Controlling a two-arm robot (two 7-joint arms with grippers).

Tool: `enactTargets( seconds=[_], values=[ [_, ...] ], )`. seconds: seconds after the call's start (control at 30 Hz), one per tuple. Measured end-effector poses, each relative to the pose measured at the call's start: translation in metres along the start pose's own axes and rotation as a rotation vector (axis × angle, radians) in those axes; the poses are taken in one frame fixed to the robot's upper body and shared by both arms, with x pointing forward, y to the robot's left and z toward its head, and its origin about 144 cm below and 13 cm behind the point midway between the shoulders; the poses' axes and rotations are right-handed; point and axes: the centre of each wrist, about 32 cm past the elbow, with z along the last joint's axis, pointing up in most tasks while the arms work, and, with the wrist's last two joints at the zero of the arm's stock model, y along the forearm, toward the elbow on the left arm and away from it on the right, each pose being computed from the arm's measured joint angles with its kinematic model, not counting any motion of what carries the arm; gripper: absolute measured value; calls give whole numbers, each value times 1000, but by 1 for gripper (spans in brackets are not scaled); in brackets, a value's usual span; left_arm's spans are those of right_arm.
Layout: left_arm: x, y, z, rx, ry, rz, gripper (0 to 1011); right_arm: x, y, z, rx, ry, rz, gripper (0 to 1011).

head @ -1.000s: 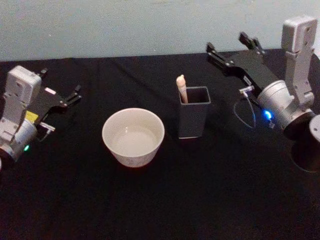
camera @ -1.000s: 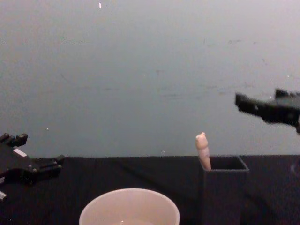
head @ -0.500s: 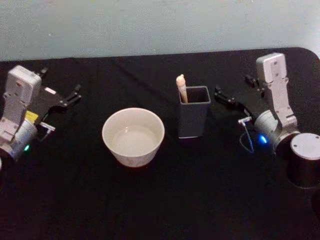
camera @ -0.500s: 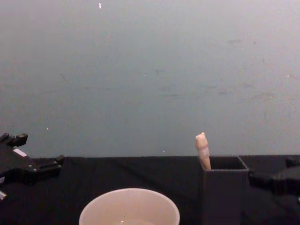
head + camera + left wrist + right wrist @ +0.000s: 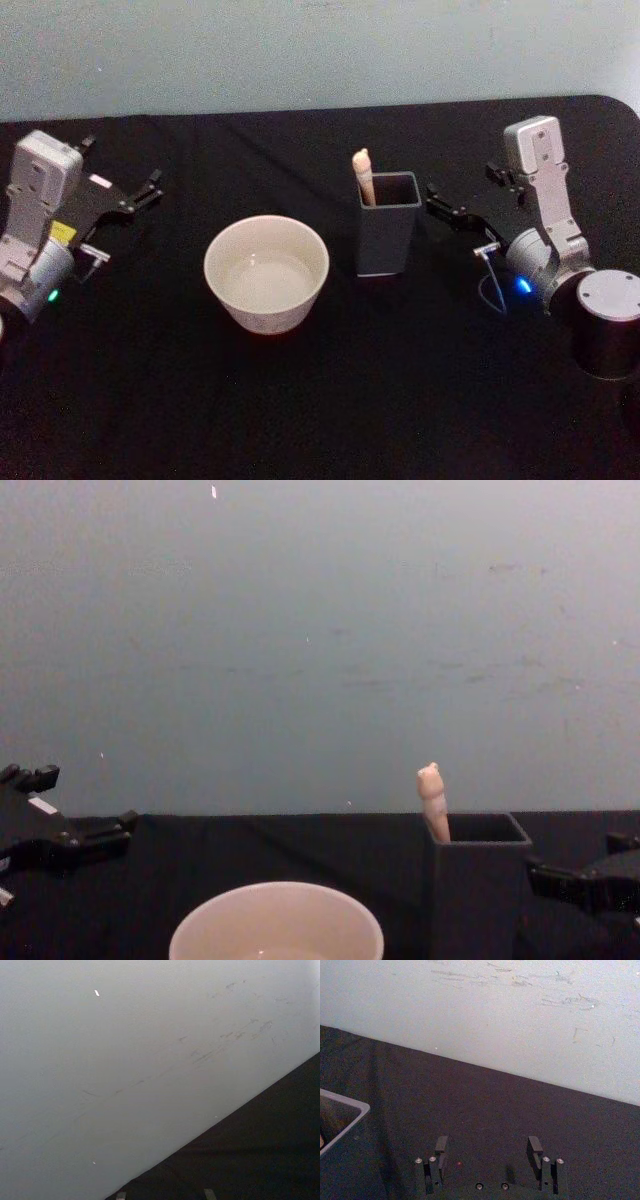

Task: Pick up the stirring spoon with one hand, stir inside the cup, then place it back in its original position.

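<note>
A: How much of the spoon [image 5: 362, 176] can you see?
B: Just the beige handle top. The bowl and neck are down inside the grey holder [image 5: 388, 238], hidden by its walls.
A: And from the chest?
B: The cup [image 5: 276, 921] is cut off by the bottom edge, so only its rim and upper wall appear. The holder's base is cut off there too.
A: The right gripper [image 5: 572, 872]?
B: It runs off the right edge in the chest view. In the right wrist view the holder is a corner at the left edge, with a sliver of the spoon, too small to make out.
A: The left gripper [image 5: 118, 187]?
B: Its fingertips are wide apart.
</note>
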Motion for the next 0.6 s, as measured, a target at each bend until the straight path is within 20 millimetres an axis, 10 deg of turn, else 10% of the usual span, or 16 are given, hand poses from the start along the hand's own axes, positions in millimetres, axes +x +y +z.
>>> enactTargets(
  seconds=[0.6],
  values=[
    [0, 0, 0, 0, 0, 0, 1001, 0, -1, 1, 6, 2, 0, 1000]
  ],
)
